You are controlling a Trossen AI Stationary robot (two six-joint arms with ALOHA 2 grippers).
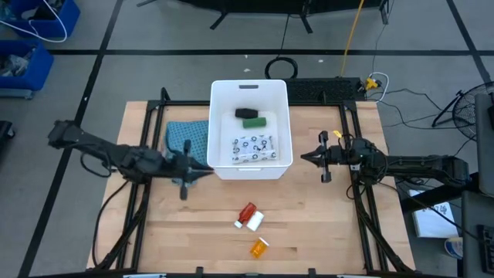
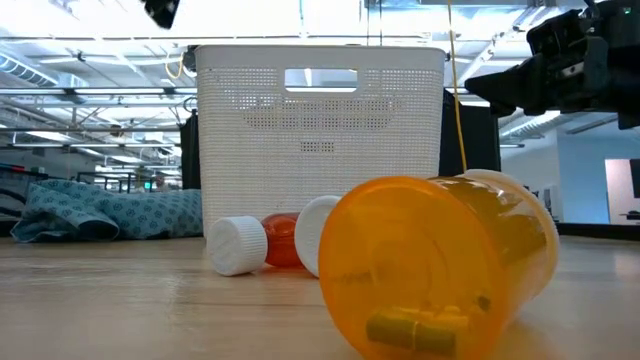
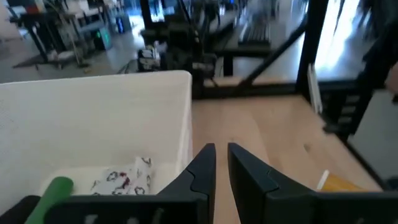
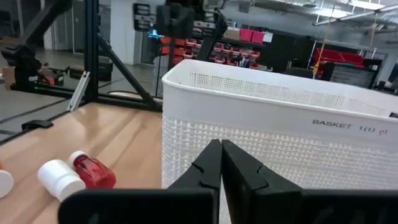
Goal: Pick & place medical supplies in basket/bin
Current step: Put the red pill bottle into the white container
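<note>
While three supplies still lie loose on the wooden surface (image 1: 324,232), the job looks about half done. Nearest the front edge is the orange vial (image 1: 258,247), on its side; just beyond it the white bottle (image 1: 254,221) and the red tube (image 1: 246,211) lie touching each other. Farther back, the left claw (image 1: 207,173) hovers at the near-left corner of the white basket (image 1: 251,171), its fingers (image 3: 202,171) almost closed, only a thin gap between them, and nothing held. The right claw (image 1: 304,157) hangs just beside the basket's right wall, fingers pressed together, also empty. Inside the basket, going back, rest the white dotted packet (image 1: 254,147), the green oblong (image 1: 255,122) and the black oblong (image 1: 246,113). A teal patterned cloth (image 1: 187,137) lies against the basket's left wall. Next, I judge, one arm must swing toward the front, spread its fingers and come down over the tube or bottle; since these two touch, a clean grip on one alone needs care.
</note>
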